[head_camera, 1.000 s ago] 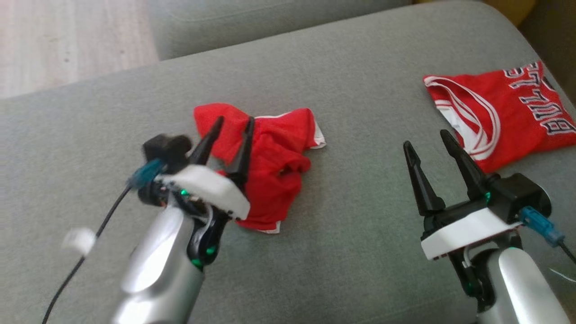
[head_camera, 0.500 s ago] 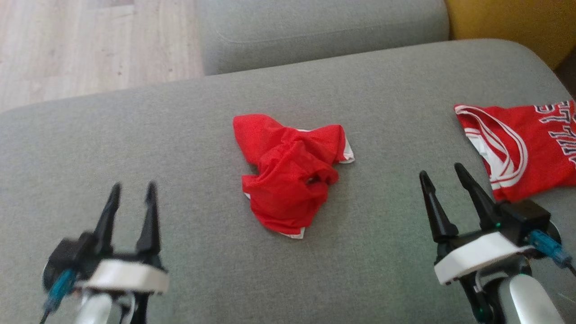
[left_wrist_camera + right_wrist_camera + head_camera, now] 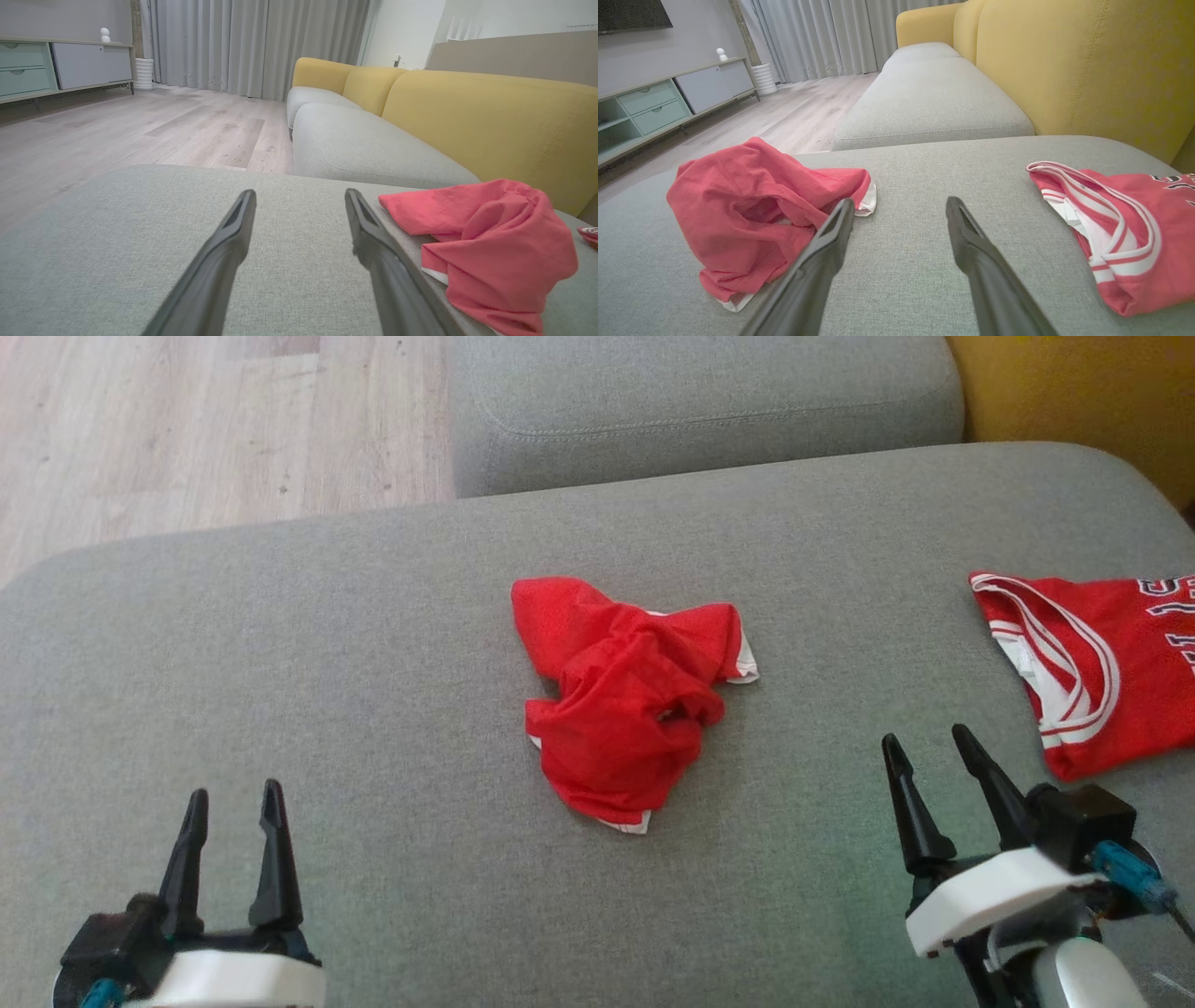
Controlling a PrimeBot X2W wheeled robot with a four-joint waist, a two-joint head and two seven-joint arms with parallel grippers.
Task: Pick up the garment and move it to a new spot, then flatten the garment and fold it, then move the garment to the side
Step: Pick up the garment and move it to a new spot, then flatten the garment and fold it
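Observation:
A crumpled red garment (image 3: 635, 700) with white trim lies in a heap in the middle of the grey sofa cushion (image 3: 373, 644). My left gripper (image 3: 234, 791) stands open at the lower left, well apart from the heap, with nothing between its fingers. In the left wrist view the left gripper (image 3: 300, 193) points past the garment (image 3: 490, 242), which lies to its right. My right gripper (image 3: 926, 735) is open at the lower right, empty. In the right wrist view the garment (image 3: 756, 219) lies left of the right gripper (image 3: 901, 201).
A red jersey (image 3: 1102, 672) with white stripes and lettering lies flat at the cushion's right end, also in the right wrist view as the jersey (image 3: 1120, 233). A second grey cushion (image 3: 709, 401) adjoins behind, a yellow backrest (image 3: 1087, 65) to the right. Wooden floor (image 3: 187, 429) lies beyond the left edge.
My left gripper has drawn back from over the garment to the lower left, open and empty. The head camera has shifted, so the whole picture slid. The right gripper sits a little lower.

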